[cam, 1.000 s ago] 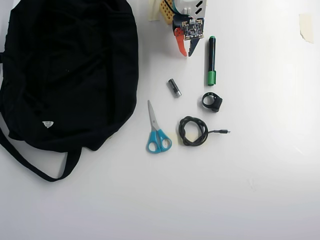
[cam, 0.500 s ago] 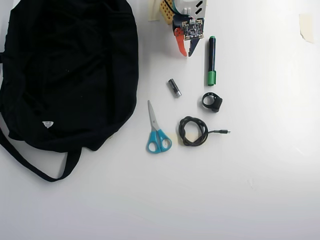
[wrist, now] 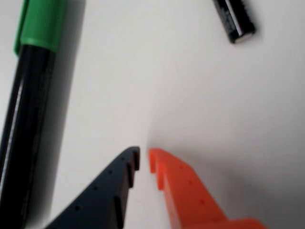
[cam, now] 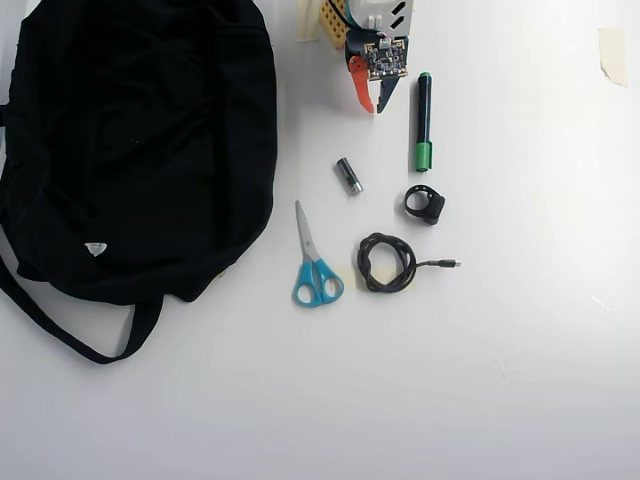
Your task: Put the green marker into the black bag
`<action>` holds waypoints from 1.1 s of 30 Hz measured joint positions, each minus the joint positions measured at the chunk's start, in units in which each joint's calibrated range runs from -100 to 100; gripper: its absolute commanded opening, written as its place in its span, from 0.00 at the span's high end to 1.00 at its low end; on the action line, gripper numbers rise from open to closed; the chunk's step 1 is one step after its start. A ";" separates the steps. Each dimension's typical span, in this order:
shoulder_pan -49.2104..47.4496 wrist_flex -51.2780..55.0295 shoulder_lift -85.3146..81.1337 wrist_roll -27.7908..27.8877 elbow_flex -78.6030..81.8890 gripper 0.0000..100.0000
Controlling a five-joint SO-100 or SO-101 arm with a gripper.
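Note:
The green marker [cam: 423, 122] lies on the white table, black barrel with its green cap towards the bottom of the overhead view. In the wrist view it runs along the left edge [wrist: 26, 109], cap at the top. My gripper [cam: 375, 108] is just left of the marker in the overhead view, with a gap of table between them. In the wrist view its dark and orange fingers [wrist: 144, 155] stand almost together with nothing between them. The black bag [cam: 140, 140] fills the left of the overhead view, its strap trailing towards the bottom left.
A short silver-black cylinder [cam: 349, 175] lies below the gripper and shows at the wrist view's top right [wrist: 234, 19]. Blue-handled scissors [cam: 312, 260], a coiled black cable [cam: 388, 262] and a small black ring [cam: 425, 204] lie mid-table. Tape [cam: 612, 52] is at the far right.

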 measured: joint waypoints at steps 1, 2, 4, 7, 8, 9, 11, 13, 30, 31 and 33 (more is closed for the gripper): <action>0.00 0.00 0.00 0.00 0.00 0.98; 0.00 0.00 0.00 0.00 0.00 0.98; 0.00 0.00 0.00 0.00 0.00 0.98; 0.00 0.00 0.00 0.00 0.00 0.98; 0.00 0.00 0.00 0.00 0.00 0.98; 0.00 0.00 0.00 0.00 0.00 0.98; 0.00 0.00 0.00 0.00 0.00 0.98; 0.00 0.00 0.00 0.00 0.00 0.98; -0.15 -9.36 1.25 -0.20 0.08 0.97; -0.07 -10.82 2.08 -0.20 -0.16 0.97; -0.07 -14.26 4.57 -0.20 -1.42 0.98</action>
